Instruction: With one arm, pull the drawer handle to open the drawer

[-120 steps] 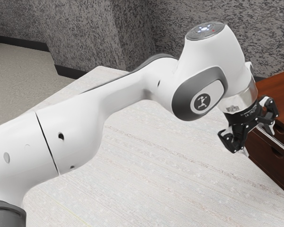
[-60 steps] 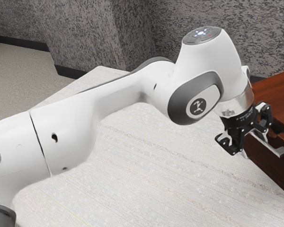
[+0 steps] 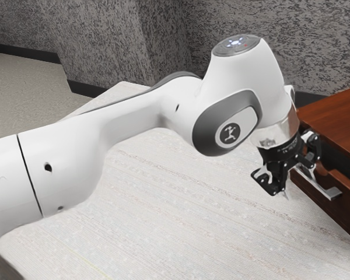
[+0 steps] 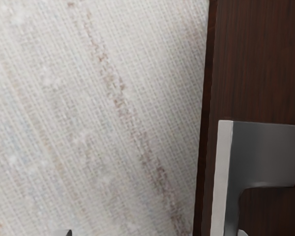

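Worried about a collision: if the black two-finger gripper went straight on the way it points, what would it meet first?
Probably the pale speckled tabletop: the black two-finger gripper points down at it, beside the dark wooden drawer and its silver bar handle. Depth is unclear, so the handle might be grazed.

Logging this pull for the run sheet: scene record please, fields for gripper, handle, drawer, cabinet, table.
gripper: at the handle's near end, grip unclear
handle: silver bar on the drawer front
drawer: dark wood, partly out of the cabinet
cabinet: on the table, exterior view's right
table: pale, speckled top
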{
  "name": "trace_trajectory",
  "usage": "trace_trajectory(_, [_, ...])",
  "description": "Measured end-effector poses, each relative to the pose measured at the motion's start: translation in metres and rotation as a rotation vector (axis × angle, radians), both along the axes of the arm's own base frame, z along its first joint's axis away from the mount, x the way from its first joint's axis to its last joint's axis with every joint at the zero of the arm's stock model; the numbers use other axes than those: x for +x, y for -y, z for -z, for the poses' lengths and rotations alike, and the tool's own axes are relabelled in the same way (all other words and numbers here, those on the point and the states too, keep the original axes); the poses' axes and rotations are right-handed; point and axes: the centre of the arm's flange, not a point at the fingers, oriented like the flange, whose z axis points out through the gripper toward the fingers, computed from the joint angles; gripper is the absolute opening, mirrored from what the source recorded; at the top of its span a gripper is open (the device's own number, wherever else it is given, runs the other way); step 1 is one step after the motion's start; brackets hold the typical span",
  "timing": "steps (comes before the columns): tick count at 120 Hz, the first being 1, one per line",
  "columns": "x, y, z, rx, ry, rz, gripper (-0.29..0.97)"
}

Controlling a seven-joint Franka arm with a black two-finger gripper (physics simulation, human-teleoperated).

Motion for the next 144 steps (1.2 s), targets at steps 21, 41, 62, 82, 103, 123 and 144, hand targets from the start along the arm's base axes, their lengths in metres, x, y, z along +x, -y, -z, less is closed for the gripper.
trace_trajectory(21, [-0.010, -0.005, 0.004, 0.003, -0.024, -0.011, 0.36])
trace_trajectory(41, [-0.019, -0.010, -0.001, 0.006, -0.027, -0.020, 0.36])
trace_trajectory(62, [-0.029, -0.015, -0.006, 0.012, -0.028, -0.028, 0.36])
trace_trajectory(82, [-0.036, -0.019, -0.005, 0.019, -0.035, -0.033, 0.36])
trace_trajectory(103, [-0.042, -0.022, -0.005, 0.025, -0.040, -0.038, 0.36])
trace_trajectory(123, [-0.050, -0.025, -0.006, 0.030, -0.046, -0.044, 0.36])
trace_trajectory(144, [-0.057, -0.029, -0.006, 0.035, -0.051, -0.050, 0.36])
